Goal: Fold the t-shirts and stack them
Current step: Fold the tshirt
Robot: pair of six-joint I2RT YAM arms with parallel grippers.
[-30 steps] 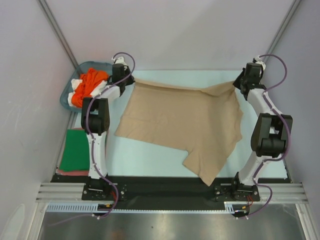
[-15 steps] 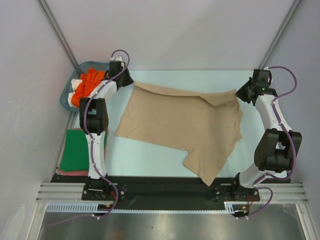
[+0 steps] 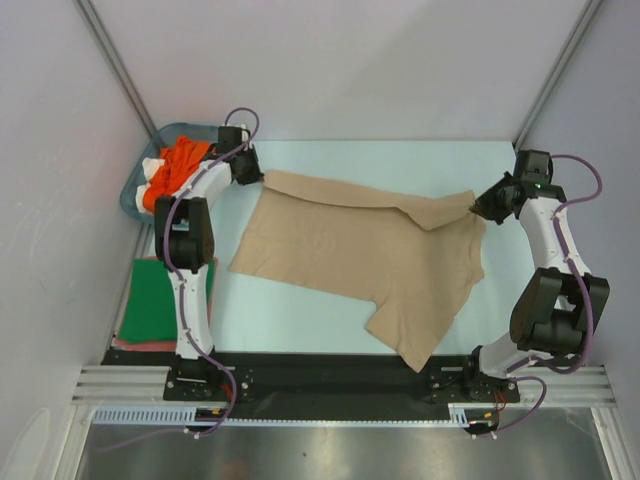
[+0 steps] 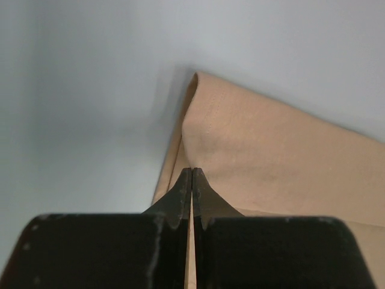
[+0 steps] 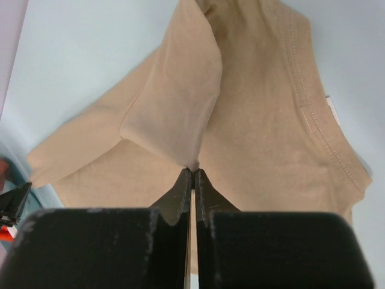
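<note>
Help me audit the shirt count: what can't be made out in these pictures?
- Top view: basket pile, orange shirt and white cloth bunched; the left arm covers part, count unclear.
- Top view: reddish cloth under the green shirt, only a sliver shows.
- Wrist views: left pincer and right pincer bodies hide the tan shirt pinched edge.

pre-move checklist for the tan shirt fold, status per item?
1. Grip of left hand on tan shirt far corner: ok, shut on it.
2. Grip of right hand on the other far corner: ok, shut on it.
3. Far edge flat between the hands: not ok, a flap is turned over near the right hand.
4. Shirt fully on the table: not ok, its near tip lies over the black rail.
5. Single layer pinched in each hand: cannot tell.
6. Folded green shirt apart from the tan shirt: ok.
</note>
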